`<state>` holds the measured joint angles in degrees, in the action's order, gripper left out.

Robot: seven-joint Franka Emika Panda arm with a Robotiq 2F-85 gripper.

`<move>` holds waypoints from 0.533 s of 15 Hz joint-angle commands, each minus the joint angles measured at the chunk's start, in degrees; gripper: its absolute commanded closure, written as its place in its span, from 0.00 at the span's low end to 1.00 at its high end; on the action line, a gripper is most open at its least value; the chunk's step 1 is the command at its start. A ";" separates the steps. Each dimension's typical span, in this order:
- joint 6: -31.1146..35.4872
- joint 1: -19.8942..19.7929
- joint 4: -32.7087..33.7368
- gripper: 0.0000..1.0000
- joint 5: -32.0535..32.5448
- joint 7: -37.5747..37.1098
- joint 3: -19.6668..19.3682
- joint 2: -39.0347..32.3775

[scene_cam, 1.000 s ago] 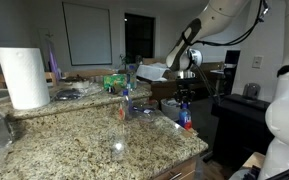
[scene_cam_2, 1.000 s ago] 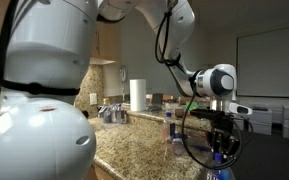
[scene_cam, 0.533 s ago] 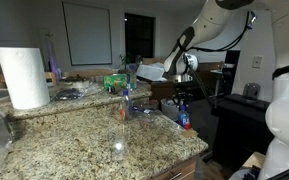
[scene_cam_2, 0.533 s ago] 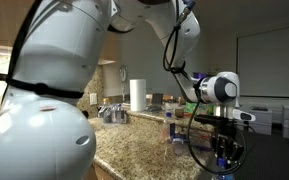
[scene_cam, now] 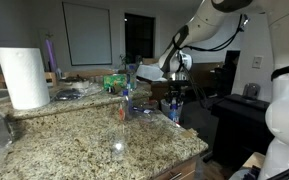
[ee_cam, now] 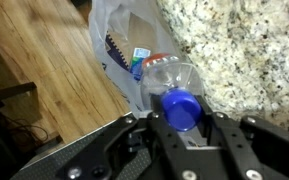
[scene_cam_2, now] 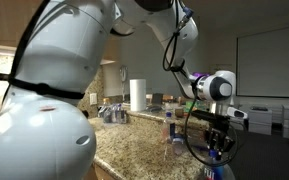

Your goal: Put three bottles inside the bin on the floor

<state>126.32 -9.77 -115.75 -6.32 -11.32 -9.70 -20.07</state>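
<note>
The tool (ee_cam: pixel 181 128) is clamped on a blue-capped bottle (ee_cam: pixel 174 82), held past the table (ee_cam: pixel 249 50) edge above the bag-lined bin (ee_cam: pixel 109 35). Released off-centre, it could miss the opening and roll across the floor (ee_cam: pixel 34 60).

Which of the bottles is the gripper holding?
The blue-capped bottle clamped in the gripper above the bin; the other bottle stands free on the counter.
</note>
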 commanded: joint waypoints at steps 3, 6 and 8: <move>-1.86 -0.87 1.26 0.90 -1.73 3.52 0.67 -0.82; -2.48 -1.23 1.15 0.90 -1.05 2.86 -0.09 -1.73; -2.81 -1.48 1.59 0.90 -0.63 2.50 -0.47 -2.45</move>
<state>125.03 -10.31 -115.02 -6.41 -9.98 -9.99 -21.61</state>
